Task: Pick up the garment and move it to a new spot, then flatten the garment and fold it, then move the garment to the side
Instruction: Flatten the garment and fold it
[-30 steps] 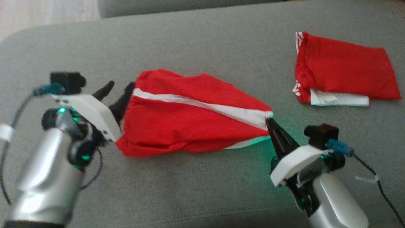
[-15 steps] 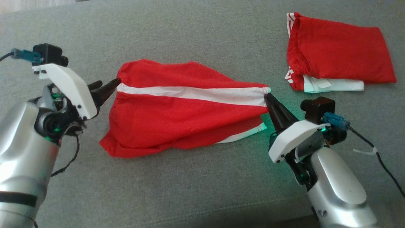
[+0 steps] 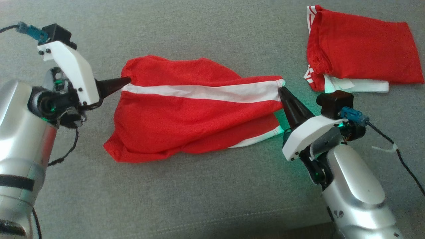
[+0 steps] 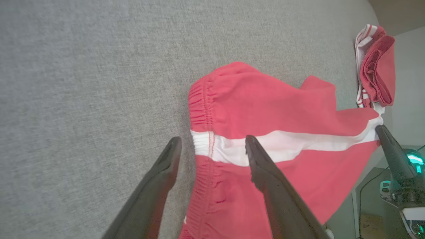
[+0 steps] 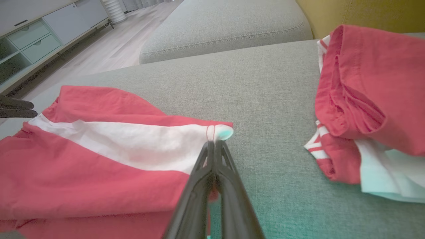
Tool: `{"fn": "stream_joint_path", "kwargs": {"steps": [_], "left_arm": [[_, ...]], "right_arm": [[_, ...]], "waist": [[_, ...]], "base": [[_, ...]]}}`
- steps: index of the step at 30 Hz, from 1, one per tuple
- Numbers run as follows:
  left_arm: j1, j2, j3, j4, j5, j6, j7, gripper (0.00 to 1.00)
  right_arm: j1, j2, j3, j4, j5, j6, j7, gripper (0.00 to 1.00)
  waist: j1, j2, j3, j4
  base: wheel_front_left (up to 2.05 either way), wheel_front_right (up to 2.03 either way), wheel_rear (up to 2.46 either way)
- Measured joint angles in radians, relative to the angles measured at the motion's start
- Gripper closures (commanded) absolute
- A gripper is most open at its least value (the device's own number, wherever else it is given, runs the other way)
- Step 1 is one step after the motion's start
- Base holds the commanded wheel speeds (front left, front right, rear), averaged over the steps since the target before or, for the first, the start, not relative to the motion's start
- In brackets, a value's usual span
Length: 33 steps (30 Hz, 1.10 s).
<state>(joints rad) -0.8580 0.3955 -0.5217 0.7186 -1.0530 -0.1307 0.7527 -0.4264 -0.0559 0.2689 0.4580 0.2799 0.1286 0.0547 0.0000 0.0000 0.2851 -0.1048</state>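
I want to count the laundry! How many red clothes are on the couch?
2. The shorts lie spread in the middle; a folded garment sits far right, maybe hiding more underneath.

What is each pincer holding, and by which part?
Right pincer grips red shorts at the hem end of the white stripe; left pincer open, holding nothing.
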Motion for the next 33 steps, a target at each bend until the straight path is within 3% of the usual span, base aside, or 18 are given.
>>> {"fn": "stream_joint_path", "kwargs": {"steps": [24,25,26,27,33], "left_arm": [[-0.010,-0.018,-0.022,0.054,-0.035,0.000,0.038,0.00],[-0.010,-0.019,-0.024,0.059,-0.035,0.000,0.039,0.20],[-0.010,-0.019,-0.027,0.061,-0.035,0.000,0.039,0.67],[-0.010,-0.020,-0.029,0.061,-0.035,0.000,0.039,1.00],[-0.012,-0.024,-0.036,0.061,-0.035,0.000,0.019,1.00]], "right_arm": [[-0.036,0.000,-0.013,0.020,-0.006,0.000,-0.006,1.00],[-0.036,0.000,-0.013,0.021,-0.006,0.000,-0.007,1.00],[-0.037,0.000,-0.013,0.022,-0.006,0.000,-0.007,1.00],[-0.037,0.000,-0.013,0.022,-0.006,0.000,-0.008,1.00],[-0.040,0.000,-0.020,0.027,-0.009,0.000,-0.013,1.00]], "waist": [[0.0000,0.0000,0.028,-0.021],[0.0000,0.0000,0.029,-0.021],[0.0000,0.0000,0.029,-0.021],[0.0000,0.0000,0.028,-0.021],[0.0000,0.0000,0.021,-0.011]], "base": [[0.00,0.00,0.00],[0.00,0.00,0.00],[0.00,0.00,0.00],[0.00,0.00,0.00],[0.00,0.00,0.00]]}}
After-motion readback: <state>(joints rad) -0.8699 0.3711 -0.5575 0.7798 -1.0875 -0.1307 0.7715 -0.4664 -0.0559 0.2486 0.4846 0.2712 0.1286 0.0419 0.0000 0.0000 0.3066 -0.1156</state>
